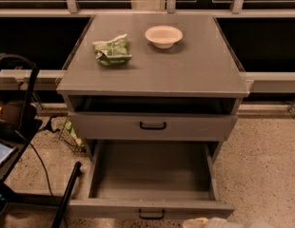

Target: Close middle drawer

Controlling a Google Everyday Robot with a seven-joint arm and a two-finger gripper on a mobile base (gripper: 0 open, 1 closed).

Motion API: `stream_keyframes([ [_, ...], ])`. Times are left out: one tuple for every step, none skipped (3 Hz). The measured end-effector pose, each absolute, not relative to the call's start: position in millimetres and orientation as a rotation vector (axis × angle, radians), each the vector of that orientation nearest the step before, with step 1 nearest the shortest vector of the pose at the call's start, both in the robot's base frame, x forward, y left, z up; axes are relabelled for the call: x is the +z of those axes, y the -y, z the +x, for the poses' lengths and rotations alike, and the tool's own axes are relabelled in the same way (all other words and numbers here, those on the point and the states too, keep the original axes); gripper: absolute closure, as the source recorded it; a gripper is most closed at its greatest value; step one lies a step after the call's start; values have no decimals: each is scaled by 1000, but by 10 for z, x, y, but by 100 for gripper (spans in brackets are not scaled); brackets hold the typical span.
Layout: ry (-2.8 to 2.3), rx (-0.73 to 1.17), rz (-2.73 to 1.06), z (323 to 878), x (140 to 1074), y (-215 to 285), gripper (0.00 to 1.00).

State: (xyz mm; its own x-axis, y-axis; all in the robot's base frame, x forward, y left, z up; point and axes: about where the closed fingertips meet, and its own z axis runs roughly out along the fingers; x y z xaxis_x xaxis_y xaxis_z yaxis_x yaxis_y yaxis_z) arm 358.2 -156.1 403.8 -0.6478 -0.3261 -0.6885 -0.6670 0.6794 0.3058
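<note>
The middle drawer (152, 175) is pulled far out of the grey cabinet. Its plain grey inside is bare, and its front with a small black bar handle (151, 215) lies at the bottom edge of the view. Above it, the uppermost drawer (152, 126) stands slightly out, with a dark gap under the cabinet top. The lowest drawer is hidden beneath the open one. A pale rounded shape at the bottom edge, just right of the handle, looks like my gripper (211, 222). It sits in front of the drawer's front panel.
On the cabinet top (185, 70) lie a green crumpled bag (112, 50) and a white bowl (163, 35). A black frame with cables (19, 103) and a black pole (66, 194) stand on the left. Speckled floor (266, 165) lies to the right. Dark windows run behind.
</note>
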Motion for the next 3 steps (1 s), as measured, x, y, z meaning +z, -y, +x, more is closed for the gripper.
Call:
stream_keyframes([
  [-2205, 763, -853, 3901, 4026, 1441, 100],
  [-2186, 762, -878, 4010, 4033, 1396, 100],
  [-2132, 722, -937, 4504, 4127, 1227, 100],
])
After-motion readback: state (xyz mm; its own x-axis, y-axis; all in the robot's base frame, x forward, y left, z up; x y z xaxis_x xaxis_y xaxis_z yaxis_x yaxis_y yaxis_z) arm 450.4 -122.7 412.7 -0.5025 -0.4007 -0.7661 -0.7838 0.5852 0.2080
